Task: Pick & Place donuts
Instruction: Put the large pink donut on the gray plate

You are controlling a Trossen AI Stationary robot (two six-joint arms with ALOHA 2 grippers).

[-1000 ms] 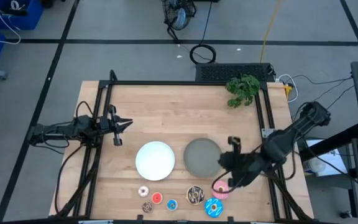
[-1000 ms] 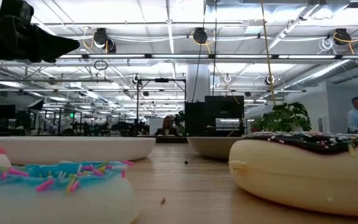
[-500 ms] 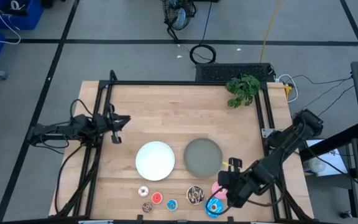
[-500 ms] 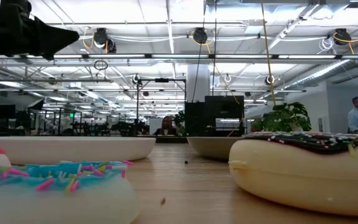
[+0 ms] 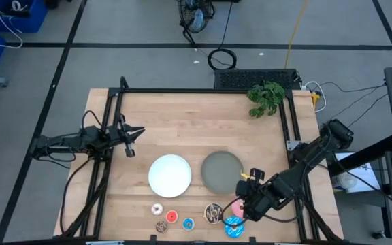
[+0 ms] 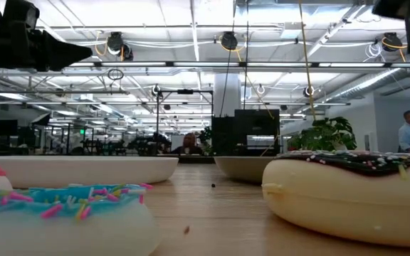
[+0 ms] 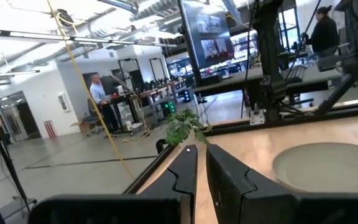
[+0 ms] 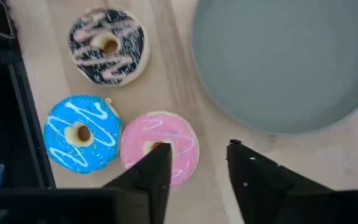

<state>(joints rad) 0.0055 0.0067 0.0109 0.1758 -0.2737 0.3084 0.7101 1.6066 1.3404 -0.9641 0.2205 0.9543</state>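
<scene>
The wooden desk [image 5: 182, 129] holds a grey plate [image 5: 221, 171] with toy donuts lined up near it. The right hand [image 8: 194, 163] hangs open over the pink donut [image 8: 160, 149], just beside the plate, probably to grab it. The left hand [image 7: 201, 167], far from the plate, waits with fingers nearly together.

— Where do you see from?

— My high camera hangs over the table [image 5: 182, 116] and looks straight down, taking in all four edges and both my arms. My low one sits on the tabletop at the near edge, facing level across the wood into the room, so close that the blue sprinkled donut [image 6: 59, 217] and the brown streaked donut [image 6: 347, 195] fill its foreground.

— And the wrists?

— My left wrist camera looks along the table toward the grey plate [image 7: 328, 165] and the plant [image 7: 182, 127]. My right wrist camera points down, close over that same grey plate and the three larger donuts, which the high view shares.
</scene>
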